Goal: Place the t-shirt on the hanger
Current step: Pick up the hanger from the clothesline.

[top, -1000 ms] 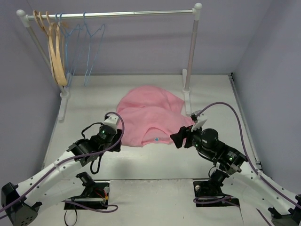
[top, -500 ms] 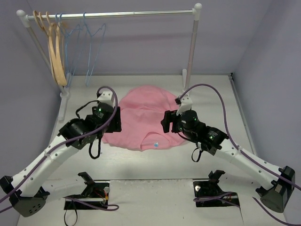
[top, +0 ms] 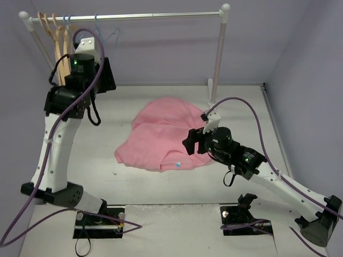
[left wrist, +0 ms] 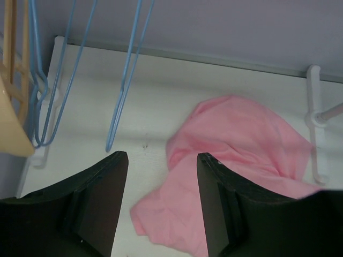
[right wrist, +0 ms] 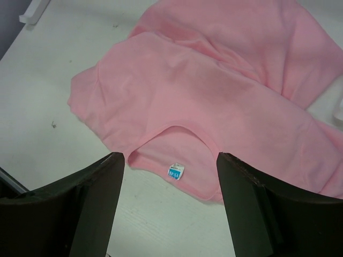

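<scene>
The pink t-shirt [top: 163, 131] lies crumpled on the table, neck opening toward the near edge, with its white label [right wrist: 174, 171] showing inside the neck. It also shows in the left wrist view [left wrist: 236, 139]. Thin light-blue wire hangers [left wrist: 126, 69] hang at the left end of the rail [top: 115, 35]. My left gripper [top: 107, 75] is raised just in front of them, open and empty, with the shirt far below between its fingers [left wrist: 161, 158]. My right gripper [top: 190, 142] is open and empty, hovering over the neck opening [right wrist: 170, 158].
Tan wooden hangers [top: 60, 53] hang left of the blue ones and also show in the left wrist view [left wrist: 10, 107]. The rack's rail [top: 161, 15] spans the back, with its right post [top: 217, 59] and base foot [left wrist: 313, 128] beside the shirt. Walls close in on the left, back and right.
My left arm has lifted off the shirt's left edge and swung up and back to the hangers. My right gripper has shifted slightly toward the neck. The shirt lies released.
</scene>
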